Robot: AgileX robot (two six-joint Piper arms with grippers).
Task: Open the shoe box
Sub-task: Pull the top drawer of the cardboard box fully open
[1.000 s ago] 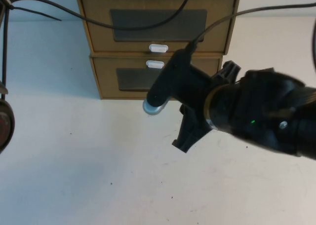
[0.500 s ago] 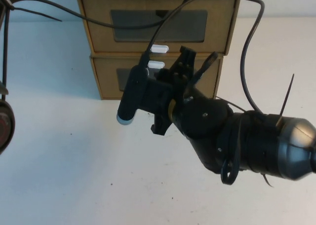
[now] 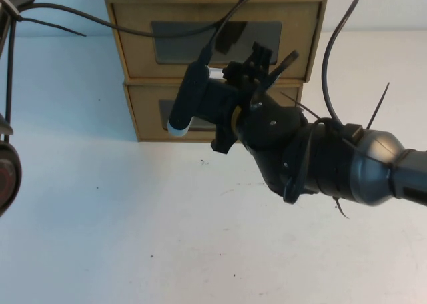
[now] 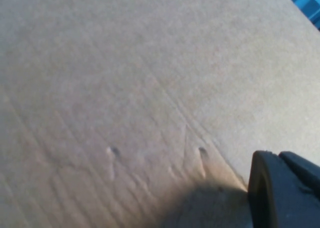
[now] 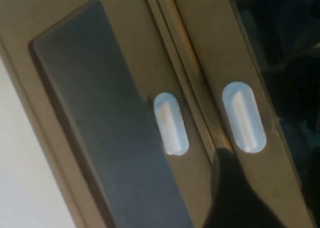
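Note:
Two brown cardboard drawer-type shoe boxes stand stacked at the back of the table, the upper box (image 3: 133,37) on the lower box (image 3: 143,111). Each front has a dark window and a white handle. My right gripper (image 3: 273,56) is open and hangs right in front of the upper front, hiding most of both handles in the high view. In the right wrist view the two white handles (image 5: 170,123) (image 5: 243,117) are close, with one dark finger (image 5: 232,198) just short of the seam between the boxes. My left gripper (image 4: 285,188) lies close against a brown cardboard surface.
The white table (image 3: 100,237) stretches in front of the boxes. Black cables (image 3: 80,17) run across the upper box front and loop above my right arm (image 3: 333,164). Dark robot parts (image 3: 5,171) show at the left edge.
My right arm has swung up and back toward the box fronts, turning its gripper to face them. The gripper, open a second ago, still stands open.

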